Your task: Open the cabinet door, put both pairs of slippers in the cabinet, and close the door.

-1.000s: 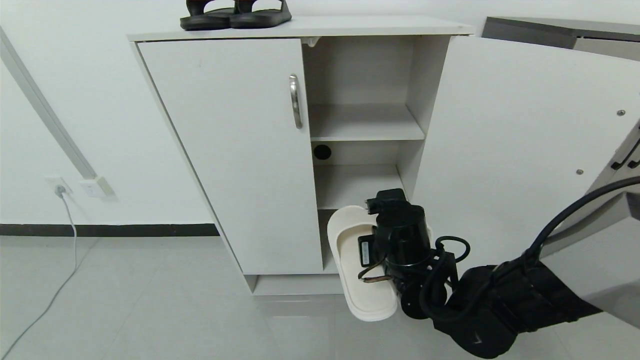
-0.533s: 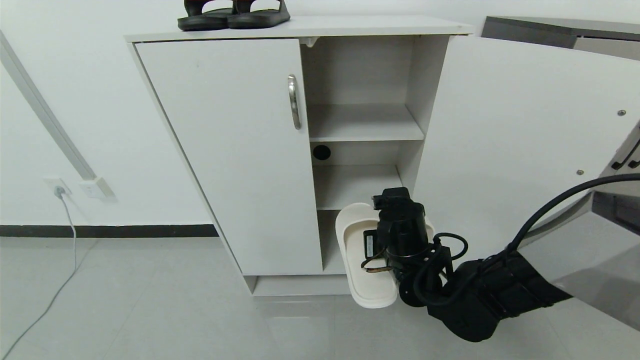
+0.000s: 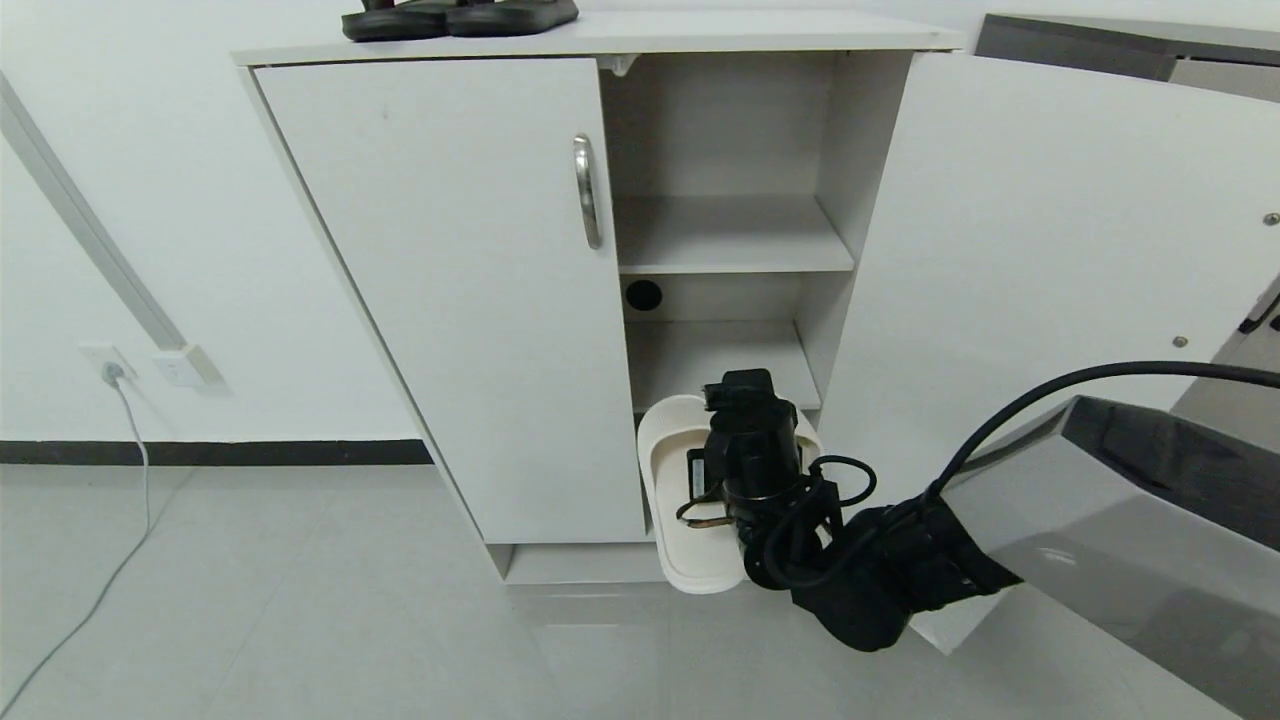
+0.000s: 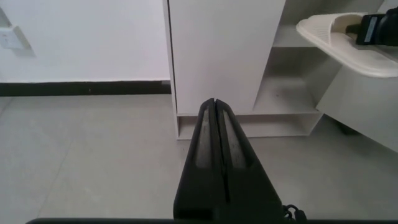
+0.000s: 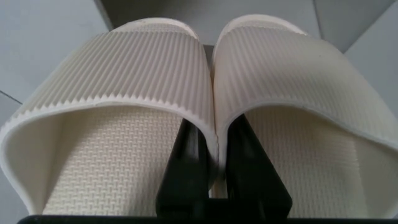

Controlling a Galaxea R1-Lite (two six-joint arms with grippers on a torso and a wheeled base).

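Note:
The white cabinet (image 3: 450,300) has its left door closed and its right door (image 3: 1000,250) swung wide open. My right gripper (image 5: 211,165) is shut on the pair of white slippers (image 3: 668,480), pinching the two inner edges together. The pair (image 5: 124,81) is held level at the mouth of the bottom compartment, toes toward it and still wholly outside. The black slippers (image 3: 460,18) sit on the cabinet top. My left gripper (image 4: 214,107) is shut and holds nothing, low over the floor and facing the cabinet, with the white slippers (image 4: 348,43) farther off.
Two bare shelves (image 3: 730,240) sit above the bottom compartment. A metal handle (image 3: 587,190) is on the closed door. A wall socket with a cable (image 3: 110,375) is at the left. Grey furniture (image 3: 1100,45) stands behind the open door. Grey tiled floor (image 3: 300,620) lies in front.
The head camera has shifted a little. My right gripper has carried the white slippers forward and slightly left, toward the bottom compartment's opening.

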